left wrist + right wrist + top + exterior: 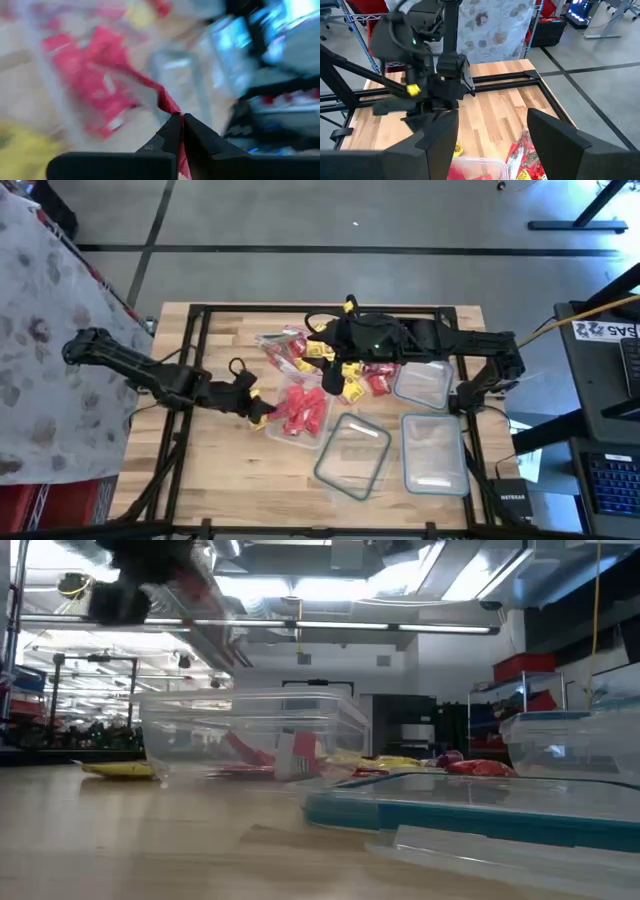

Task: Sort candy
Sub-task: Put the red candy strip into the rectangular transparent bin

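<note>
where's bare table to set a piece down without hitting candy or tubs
Bare wood along the table's near-left, below the left gripper. Crowded in the middle: candy pile under the right gripper, red-filled container, empty containers to the right.

You could read very little here. In the high view, a small black box (512, 501) near the table's (230, 470) right near corner carried white lettering that looked like "NETGEAR". A white tag (607, 329) on the dark desk (600, 395) at the far right showed characters too cut off to read surely. The candy wrappers gave you no readable print.
</note>
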Robot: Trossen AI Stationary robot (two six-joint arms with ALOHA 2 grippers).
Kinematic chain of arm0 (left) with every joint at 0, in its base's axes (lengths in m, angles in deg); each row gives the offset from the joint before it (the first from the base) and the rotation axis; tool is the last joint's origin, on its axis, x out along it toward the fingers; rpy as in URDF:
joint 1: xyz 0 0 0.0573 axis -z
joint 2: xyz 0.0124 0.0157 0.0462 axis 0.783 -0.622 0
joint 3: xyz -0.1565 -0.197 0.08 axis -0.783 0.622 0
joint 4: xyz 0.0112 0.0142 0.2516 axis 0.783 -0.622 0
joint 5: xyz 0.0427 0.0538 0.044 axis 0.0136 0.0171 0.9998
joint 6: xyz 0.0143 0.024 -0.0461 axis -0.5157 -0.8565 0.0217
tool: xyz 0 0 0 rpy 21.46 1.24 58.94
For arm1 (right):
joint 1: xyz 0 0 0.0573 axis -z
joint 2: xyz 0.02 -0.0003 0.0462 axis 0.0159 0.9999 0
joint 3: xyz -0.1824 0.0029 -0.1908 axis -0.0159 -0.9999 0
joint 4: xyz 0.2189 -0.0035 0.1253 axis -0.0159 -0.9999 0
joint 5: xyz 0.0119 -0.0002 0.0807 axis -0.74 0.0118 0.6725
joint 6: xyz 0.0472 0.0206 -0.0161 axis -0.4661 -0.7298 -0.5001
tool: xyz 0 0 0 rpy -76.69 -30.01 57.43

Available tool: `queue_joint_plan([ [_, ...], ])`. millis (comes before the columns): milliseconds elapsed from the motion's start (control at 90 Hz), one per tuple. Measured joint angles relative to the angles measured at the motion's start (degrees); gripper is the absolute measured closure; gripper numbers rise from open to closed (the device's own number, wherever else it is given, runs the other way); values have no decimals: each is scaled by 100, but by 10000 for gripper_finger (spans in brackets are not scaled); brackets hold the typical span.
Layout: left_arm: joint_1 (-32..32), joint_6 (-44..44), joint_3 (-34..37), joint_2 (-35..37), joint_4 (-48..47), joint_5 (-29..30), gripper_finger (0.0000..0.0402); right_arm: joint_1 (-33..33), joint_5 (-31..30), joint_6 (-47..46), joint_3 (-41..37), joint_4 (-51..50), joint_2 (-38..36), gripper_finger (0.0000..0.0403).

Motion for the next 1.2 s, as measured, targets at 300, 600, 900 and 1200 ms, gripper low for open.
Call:
queue_joint_plan([
  [300, -106, -293, -4, -514, 332, 537, 401, 0, -83, 2, 0, 11, 0, 178],
  [600, -107, 1220, -4, -1839, 188, 290, 382, -1, -80, -53, 0, 1, 0, 178],
  [900, -131, 1244, -2, -1800, 546, 297, 294, -3, 74, -123, 0, -146, 0, 178],
  [1200, -177, 473, -2, -778, 442, 416, 267, -162, 1434, -1291, -444, -2750, 82, 178],
])
